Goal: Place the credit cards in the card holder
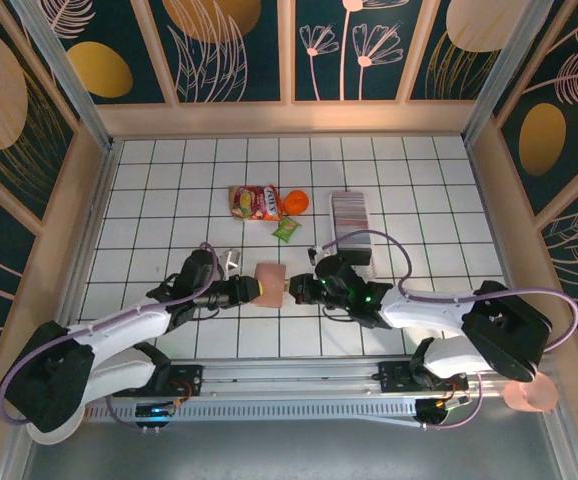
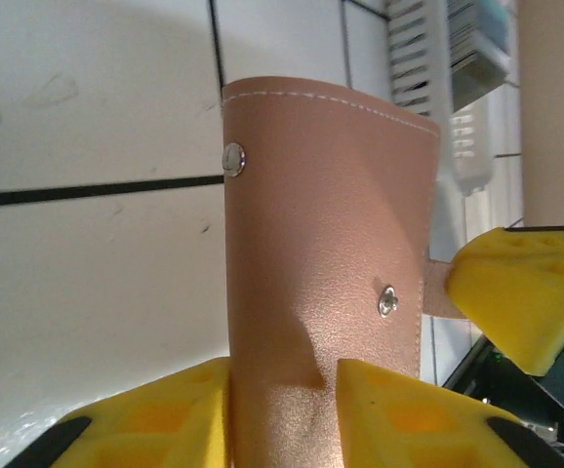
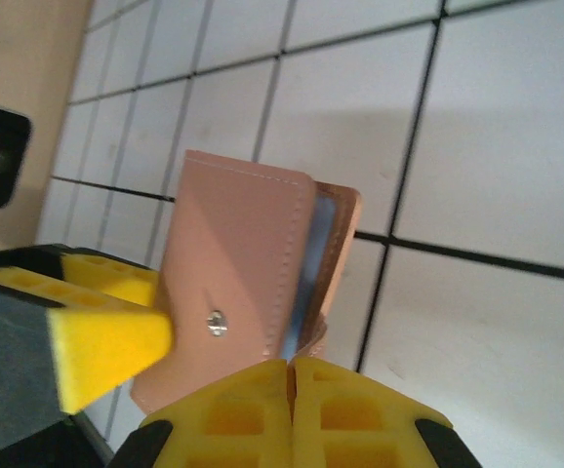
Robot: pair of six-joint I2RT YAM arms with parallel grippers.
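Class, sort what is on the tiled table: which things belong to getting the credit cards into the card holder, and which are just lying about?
Belongs to the job:
- card holder
- credit cards, in the white tray

Just lying about:
- red snack packet
- orange item
- green packet

White gridded tabletop (image 1: 169,180) with red snack packet (image 1: 254,202), green packet (image 1: 286,230), white tray (image 1: 333,215) of credit cards (image 1: 350,212).
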